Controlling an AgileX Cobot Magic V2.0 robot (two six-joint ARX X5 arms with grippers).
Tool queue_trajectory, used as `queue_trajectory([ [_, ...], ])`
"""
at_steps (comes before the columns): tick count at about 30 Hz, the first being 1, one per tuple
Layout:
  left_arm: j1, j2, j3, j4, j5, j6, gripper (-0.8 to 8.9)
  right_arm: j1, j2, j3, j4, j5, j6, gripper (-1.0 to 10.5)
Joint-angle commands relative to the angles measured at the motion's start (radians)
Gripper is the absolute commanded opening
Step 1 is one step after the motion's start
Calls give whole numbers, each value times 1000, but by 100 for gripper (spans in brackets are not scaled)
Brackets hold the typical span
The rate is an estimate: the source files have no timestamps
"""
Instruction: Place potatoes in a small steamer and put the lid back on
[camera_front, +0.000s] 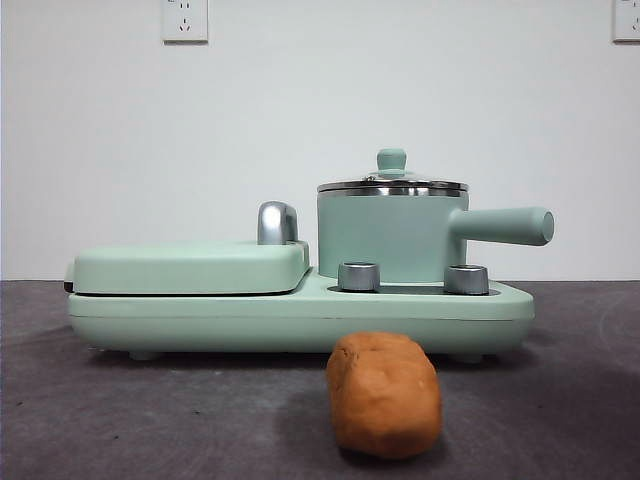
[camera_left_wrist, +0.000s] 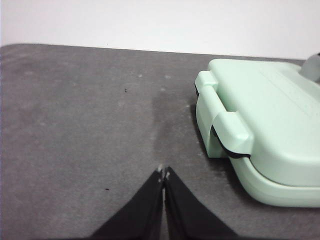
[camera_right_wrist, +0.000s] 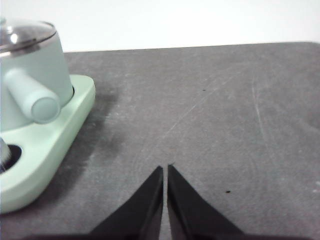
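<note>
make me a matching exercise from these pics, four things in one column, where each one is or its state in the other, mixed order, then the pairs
1. lid
2. potato
3. small steamer
4. left end effector

A. lying on the grey table in front of the cooker
B. shut, over bare table beside the grill plate
C. sitting closed on the pot
D. standing on the cooker base behind two silver dials

Pairs: 1-C, 2-A, 3-D, 4-B
</note>
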Motion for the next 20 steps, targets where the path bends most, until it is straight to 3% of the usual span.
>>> queue_trajectory([
  [1, 2, -2, -19, 21, -4, -98, 6, 2, 0, -2, 13, -39, 111, 11],
  [8, -10, 15, 66, -10, 30, -205, 9, 3, 4, 104, -93, -152, 282, 11],
  [16, -44, 192, 305, -121, 153, -215, 9, 3, 139, 404, -262, -276, 283, 11],
  [20, -52, 344, 470, -194, 227, -214, 9, 3, 259, 592, -377, -340, 230, 11],
])
